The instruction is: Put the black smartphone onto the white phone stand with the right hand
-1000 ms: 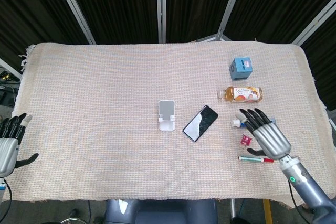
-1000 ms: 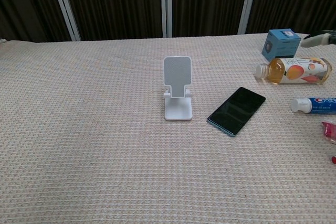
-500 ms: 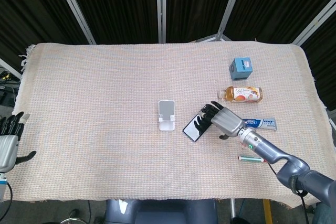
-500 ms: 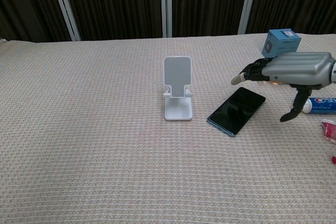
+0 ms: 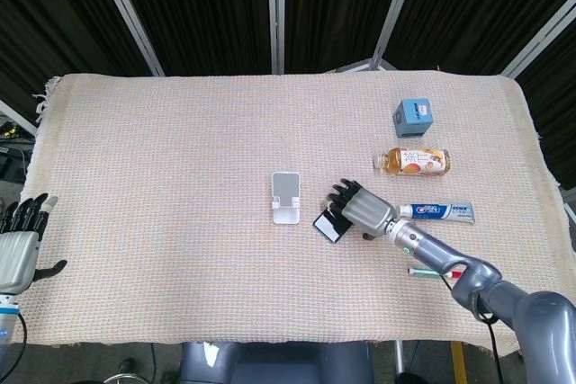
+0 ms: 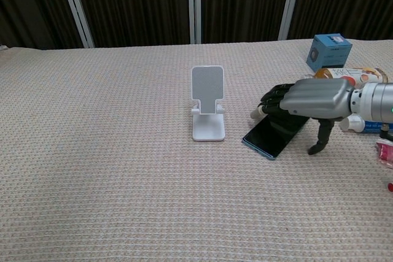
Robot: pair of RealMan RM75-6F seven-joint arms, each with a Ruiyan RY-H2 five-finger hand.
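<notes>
**Black smartphone under the right hand, not yet lifted**

Black smartphone (image 6: 274, 137) flat on the woven table cover (image 5: 162, 159), screen up, just right of the white phone stand (image 6: 207, 110) and apart from it. Lying flat, so hard to get anything under (an edge grip looks likelier than a scoop, as a judgement).

Largest first: one table cover, spread across the whole work surface, probably to give grip and stop things sliding. One right hand (image 6: 307, 104) hovering palm-down over the far half of the phone, fingers (image 6: 265, 102) extended forward and slightly curled, thumb hanging down off the phone's right edge; spread rather than clamped, nothing held. Cannot tell whether the fingertips actually touch the glass. Posture reads as lining up to close across the phone's width. One left hand (image 5: 18, 249) parked at the near left table edge, fingers apart and empty, well away since the task calls for the right.

One stand, upright, backrest tilted away, lip facing the robot, so ready to receive the phone.

Smaller bystanders on the right side, one of each: juice bottle (image 5: 412, 161) on its side, blue box (image 5: 413, 117), toothpaste tube (image 5: 436, 212), red-capped pen (image 5: 432, 271), and a red packet (image 6: 386, 152) at the chest view's edge.
</notes>
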